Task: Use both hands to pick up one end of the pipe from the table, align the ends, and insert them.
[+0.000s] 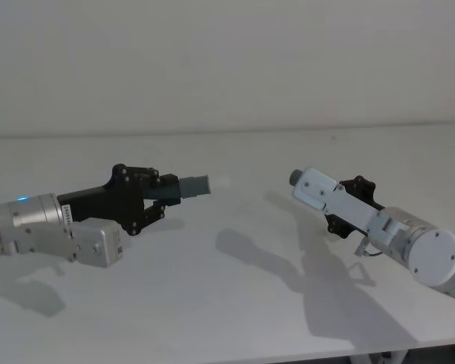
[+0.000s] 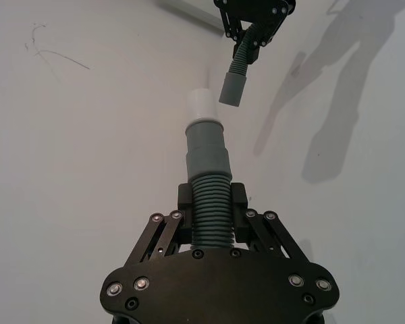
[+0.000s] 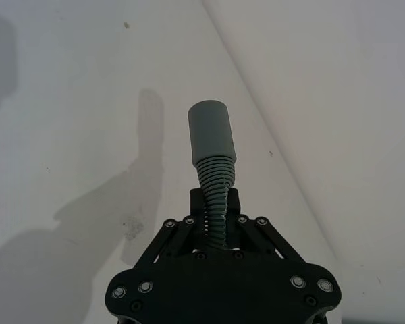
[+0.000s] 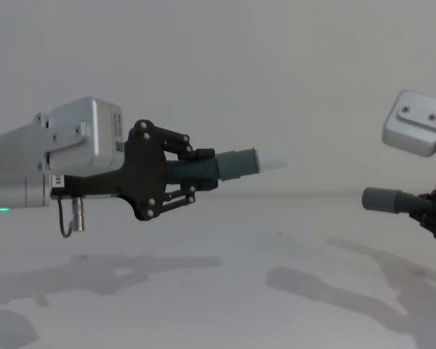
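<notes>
Both pipe pieces are held in the air above the white table (image 1: 235,303). My left gripper (image 1: 161,195) is shut on the ribbed part of one pipe piece (image 4: 192,171), whose grey cuff (image 4: 236,164) and white plug tip (image 4: 272,160) point to the right. My right gripper (image 3: 216,201) is shut on the other ribbed pipe piece (image 3: 216,181), and its open socket cuff (image 4: 381,198) points left. The two ends face each other with a gap between them. In the chest view the socket hangs lower than the plug. In the left wrist view the plug tip (image 2: 204,106) lies a little beside the socket (image 2: 232,89).
A plain wall (image 1: 227,61) rises behind the table's far edge. Arm shadows (image 1: 326,280) fall on the tabletop between and under the arms. The right arm's white wrist housing (image 4: 418,131) shows at the chest view's right edge.
</notes>
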